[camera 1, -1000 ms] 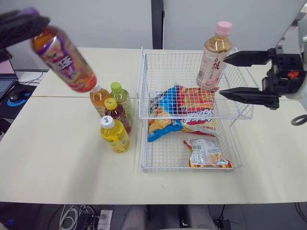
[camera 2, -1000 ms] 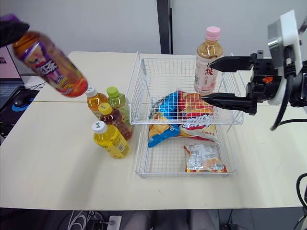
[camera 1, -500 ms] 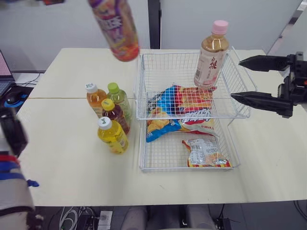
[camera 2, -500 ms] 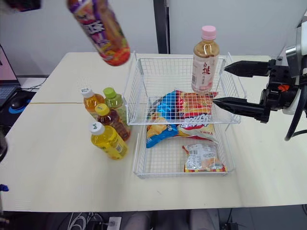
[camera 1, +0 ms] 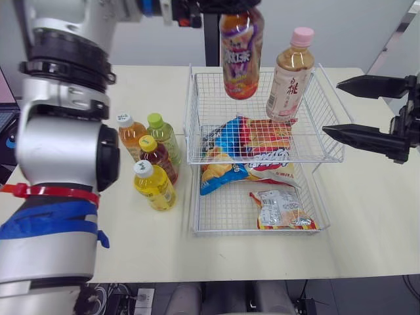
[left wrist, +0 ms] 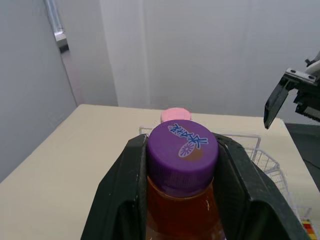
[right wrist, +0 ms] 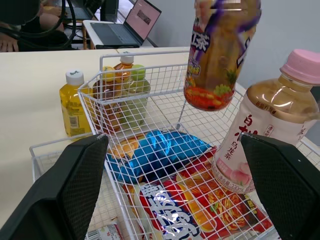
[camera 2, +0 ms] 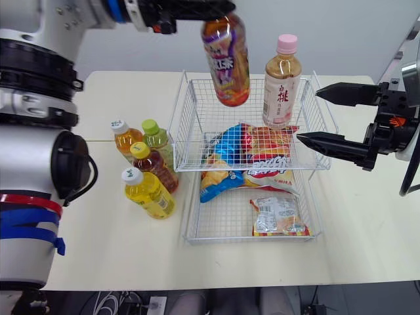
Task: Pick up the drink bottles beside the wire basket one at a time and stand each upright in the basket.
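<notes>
White wire in two tiers makes up the basket (camera 1: pixel 262 161), and its near, lower tier holds a small silver snack packet (camera 1: pixel 281 210), so the upper tier looks like the place to aim for. Just off the basket's left side stands a cluster of four bottles (camera 1: pixel 159 157), the yellow bottle with a white cap (camera 1: pixel 155 187) nearest. Off the basket's right side the right gripper (camera 1: pixel 331 107) hovers with its fingers spread wide, holding nothing. Above the left half of the upper tier hangs the amber bottle with a purple cap and purple label (camera 1: pixel 241 56), upright, with the left gripper (left wrist: pixel 182 160) pinching it at the cap and neck.

I judge the step in hand to be the lowering. Bring the bottle straight down onto bare mesh at the tier's back left, clear of the blue and red crisp bags (camera 1: pixel 252 141). Let go only once the base bears on the wire, since a base set on a bag would likely tip. Keep it off the peach-coloured bottle with a pink cap (camera 1: pixel 289 75) at the tier's back right.

Hard to make out: the cluster's rear bottles are partly covered by the front ones, and one crisp bag runs under the upper tier. Whether the pink-capped bottle rests on mesh or on a bag I cannot tell, and the head views cut the left gripper off at their top edge
</notes>
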Action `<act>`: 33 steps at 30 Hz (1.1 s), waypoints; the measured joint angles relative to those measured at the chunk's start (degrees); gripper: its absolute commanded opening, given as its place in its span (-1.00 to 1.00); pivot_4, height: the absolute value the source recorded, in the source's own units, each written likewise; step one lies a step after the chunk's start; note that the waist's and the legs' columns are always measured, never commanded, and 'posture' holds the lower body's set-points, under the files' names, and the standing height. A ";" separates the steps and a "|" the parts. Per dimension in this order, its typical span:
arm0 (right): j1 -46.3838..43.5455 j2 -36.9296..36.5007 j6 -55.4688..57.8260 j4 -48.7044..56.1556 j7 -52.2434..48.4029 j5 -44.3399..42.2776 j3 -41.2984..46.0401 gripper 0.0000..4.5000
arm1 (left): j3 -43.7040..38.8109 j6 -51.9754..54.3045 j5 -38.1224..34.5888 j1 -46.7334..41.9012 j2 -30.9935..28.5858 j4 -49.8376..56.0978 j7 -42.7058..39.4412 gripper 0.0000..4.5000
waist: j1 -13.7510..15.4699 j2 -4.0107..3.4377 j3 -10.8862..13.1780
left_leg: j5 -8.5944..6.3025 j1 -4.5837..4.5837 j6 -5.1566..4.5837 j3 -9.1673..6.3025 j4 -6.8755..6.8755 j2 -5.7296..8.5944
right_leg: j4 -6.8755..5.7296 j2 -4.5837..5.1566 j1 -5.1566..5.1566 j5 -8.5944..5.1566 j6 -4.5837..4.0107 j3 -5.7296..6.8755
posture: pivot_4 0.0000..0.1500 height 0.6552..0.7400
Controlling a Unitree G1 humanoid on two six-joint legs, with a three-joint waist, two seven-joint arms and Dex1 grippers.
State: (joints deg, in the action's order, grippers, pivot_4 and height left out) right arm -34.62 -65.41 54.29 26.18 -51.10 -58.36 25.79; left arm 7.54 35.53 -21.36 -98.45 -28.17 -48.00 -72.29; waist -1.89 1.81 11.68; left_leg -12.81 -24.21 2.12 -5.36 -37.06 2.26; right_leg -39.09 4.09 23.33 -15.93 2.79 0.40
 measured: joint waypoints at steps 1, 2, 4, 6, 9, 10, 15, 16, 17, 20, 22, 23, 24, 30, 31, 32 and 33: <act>0.00 -0.02 0.01 0.03 0.13 -0.29 0.00 1.00 | 0.03 -0.63 0.62 0.06 0.99 -0.87 0.47 -0.39 | 0.01 0.00 0.00 | 0.00 0.00 0.00 0.00 -0.01 0.00 | 0.00 0.00 0.00 0.00 0.00 0.00 | 1.00 1.00; -0.02 -0.02 0.04 0.04 0.36 -0.75 -0.01 1.00 | 0.04 -1.42 1.46 0.10 1.78 -1.94 0.62 -0.39 | 0.00 0.00 0.00 | 0.00 0.00 0.00 0.01 0.00 0.00 | 0.00 0.00 0.00 0.00 0.00 0.00 | 1.00 1.00; -0.09 -0.18 0.06 0.09 1.02 -1.49 0.00 1.00 | -0.01 -3.71 3.41 0.20 3.24 -4.63 1.38 -0.39 | -0.06 0.00 0.00 | 0.00 0.00 0.00 0.02 0.01 0.02 | 0.00 0.00 0.00 0.00 0.00 0.00 | 1.00 1.00; -0.08 -0.62 0.08 0.09 1.39 -1.76 0.01 1.00 | -0.10 -5.18 4.64 0.32 3.98 -6.88 2.01 -0.39 | -0.06 -0.01 0.01 | 0.00 0.00 0.00 0.02 0.01 0.02 | 0.00 0.00 0.01 0.00 0.00 0.00 | 1.00 1.00; 0.09 -1.04 0.05 0.16 2.06 -1.95 0.17 1.00 | -0.65 -7.12 6.31 0.95 5.20 -9.72 3.12 -0.39 | 0.05 -0.01 0.01 | 0.00 -0.02 0.00 0.00 0.00 0.02 | 0.00 0.00 0.01 0.00 0.00 0.00 | 1.00 1.00; 0.15 -1.04 0.04 0.15 2.55 -1.91 0.16 1.00 | -1.04 -7.32 6.38 0.99 5.60 -10.62 3.35 -0.39 | 0.08 -0.01 0.01 | 0.00 -0.05 0.00 -0.02 -0.02 0.02 | 0.00 0.00 0.01 0.00 0.00 0.02 | 1.00 1.00; -0.43 -1.03 -0.04 -0.28 5.35 -1.85 0.13 1.00 | -3.27 -8.34 6.74 0.97 7.70 -12.16 4.14 -0.39 | 0.18 -0.01 0.00 | 0.01 -0.07 -0.01 -0.05 -0.04 0.02 | 0.00 0.03 0.01 0.01 0.01 0.05 | 1.00 1.00; -0.43 -1.04 -0.04 -0.30 5.46 -1.87 0.11 1.00 | -3.46 -8.45 6.75 0.96 8.09 -12.32 4.18 -0.39 | 0.18 -0.01 0.00 | 0.01 -0.07 -0.01 -0.06 -0.05 0.02 | 0.00 0.03 0.01 0.01 0.01 0.05 | 1.00 1.00; -0.43 -1.08 -0.04 -0.31 5.56 -1.88 0.09 1.00 | -3.96 -8.44 6.75 0.93 8.53 -12.60 4.42 -0.39 | 0.17 -0.01 0.00 | 0.01 -0.07 -0.01 -0.06 -0.05 0.02 | -0.01 0.03 0.00 0.01 0.02 0.06 | 1.00 1.00; -0.43 -1.11 -0.04 -0.33 6.05 -1.90 -0.05 1.00 | -4.99 -8.22 6.78 0.86 9.41 -13.13 5.05 -0.39 | 0.18 -0.01 0.00 | 0.01 -0.07 -0.01 -0.07 -0.06 0.03 | -0.01 0.03 -0.01 0.01 0.02 0.06 | 1.00 1.00; -0.44 -1.12 -0.04 -0.33 6.20 -1.93 -0.09 1.00 | -5.28 -7.58 7.03 0.66 9.75 -13.13 4.91 -0.39 | 0.17 -0.01 0.00 | 0.01 -0.07 -0.01 -0.07 -0.06 0.04 | -0.01 0.03 -0.01 0.01 0.02 0.06 | 1.00 1.00; -0.44 -1.12 -0.04 -0.31 6.25 -1.93 -0.09 1.00 | -5.37 -7.30 7.24 0.55 9.94 -13.12 4.85 -0.39 | 0.17 -0.01 0.00 | 0.01 -0.07 -0.01 -0.07 -0.06 0.03 | -0.01 0.03 -0.01 0.01 0.02 0.06 | 1.00 1.00; -0.44 -1.11 -0.04 -0.29 6.29 -1.94 -0.10 1.00 | -5.41 -7.17 7.40 0.44 10.05 -13.12 4.85 -0.39 | 0.17 -0.01 0.00 | 0.01 -0.07 -0.01 -0.07 -0.06 0.04 | -0.01 0.03 -0.01 0.01 0.02 0.07 | 1.00 1.00; -0.44 -1.11 -0.04 -0.05 6.66 -1.95 -0.18 1.00 | -5.65 -5.66 8.02 0.11 9.93 -13.13 4.09 0.48 | 0.12 -0.01 0.00 | 0.01 -0.06 -0.01 -0.06 -0.06 0.03 | -0.03 0.03 -0.01 0.01 0.02 0.06 | 1.00 1.00; -0.44 -1.12 -0.04 -0.04 6.65 -1.95 -0.19 1.00 | -5.66 -5.31 8.02 -0.06 9.65 -13.13 4.00 0.62 | 0.05 -0.01 0.00 | 0.01 -0.06 -0.01 -0.06 -0.05 0.03 | -0.02 0.02 -0.01 0.01 0.02 0.06 | 1.00 1.00; -0.44 -1.12 -0.04 -0.05 6.63 -1.95 -0.21 1.00 | -5.68 -4.90 8.02 -0.27 9.30 -13.13 3.89 0.76 | 0.00 -0.01 0.00 | 0.01 -0.06 -0.01 -0.05 -0.05 0.04 | -0.03 0.01 -0.01 0.01 0.02 0.06 | 1.00 1.00; -0.46 -1.16 -0.04 -0.08 6.58 -1.93 -0.25 1.00 | -5.70 -4.55 8.02 -0.59 8.82 -13.10 3.71 0.90 | -0.02 -0.01 0.00 | 0.01 -0.05 -0.01 -0.05 -0.04 0.03 | -0.03 0.01 -0.01 0.01 0.02 0.06 | 1.00 1.00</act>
State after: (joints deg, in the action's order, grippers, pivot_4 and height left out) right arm -35.08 -66.57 54.25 26.10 -44.52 -60.29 25.54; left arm 1.84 30.98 -13.34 -99.04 -19.35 -61.10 -68.58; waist -1.92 1.80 11.68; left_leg -12.80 -24.27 2.11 -5.41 -37.10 2.30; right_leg -39.12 4.10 23.32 -15.92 2.81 0.46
